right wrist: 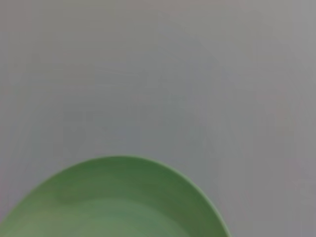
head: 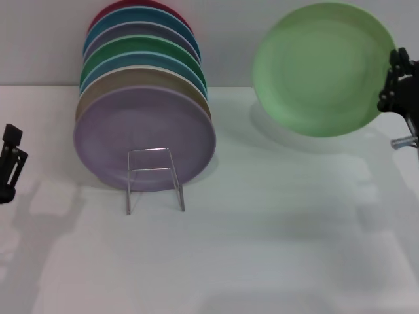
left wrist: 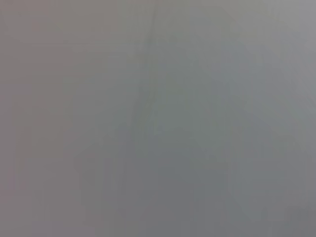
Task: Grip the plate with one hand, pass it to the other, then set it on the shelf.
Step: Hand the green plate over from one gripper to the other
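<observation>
Claw on our right arm (head: pixel 397 82) sits at the far right of the head view, clamped on the right edge of the plate (head: pixel 319 69). We hold that light green plate lifted above the counter (head: pixel 275 248), tilted so its face is towards the camera, with its shadow falling on the white surface below it. Our right wrist view shows only the curved rim and part of the face of the plate (right wrist: pixel 116 202) against a plain grey background.

Well apart, on the left side of the counter, stands the shelf (head: pixel 154 178), a small rack of thin silver wire with an upright rectangular loop at the front. A row of plates (head: pixel 141 78) stands on edge behind that loop, one behind another, with a lilac plate (head: pixel 144 137) at the front, touching the wire.

Our left claw (head: pixel 10 163) rests low at the left edge of the head view, away from everything; it is wide open. Our left wrist view shows only blank grey.
</observation>
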